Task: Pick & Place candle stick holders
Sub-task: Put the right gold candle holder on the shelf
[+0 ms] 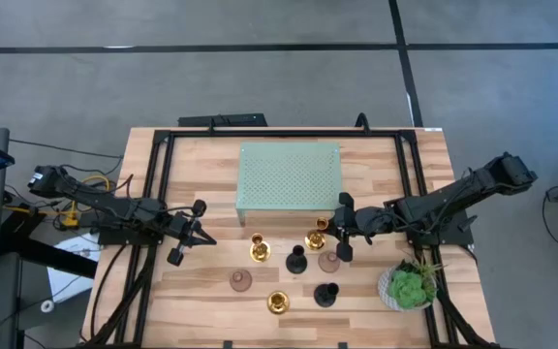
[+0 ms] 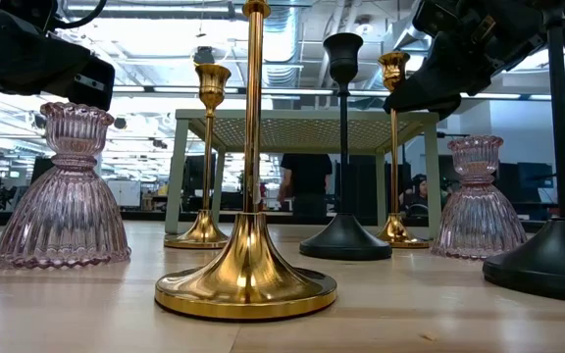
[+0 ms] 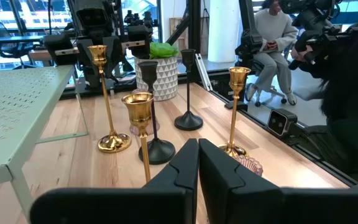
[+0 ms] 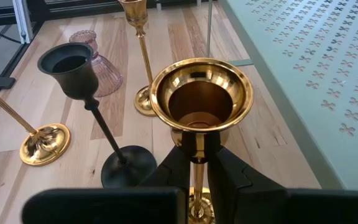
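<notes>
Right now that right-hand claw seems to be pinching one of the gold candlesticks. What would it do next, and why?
Probably lift straight up. The right gripper is shut on the stem of a gold candle stick holder just under its cup, and its base looks to be on the table yet. A black holder and another gold one stand near, so sideways motion risks knocking them.

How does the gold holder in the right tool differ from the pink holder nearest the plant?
The gold holder is shiny metal-coloured, with a slim tall stem; the pink holder looks like ribbed glass, short and bell-shaped. The right tool is shut on the gold holder's stem; the pink holder stands free on the table. Both stand upright.
</notes>
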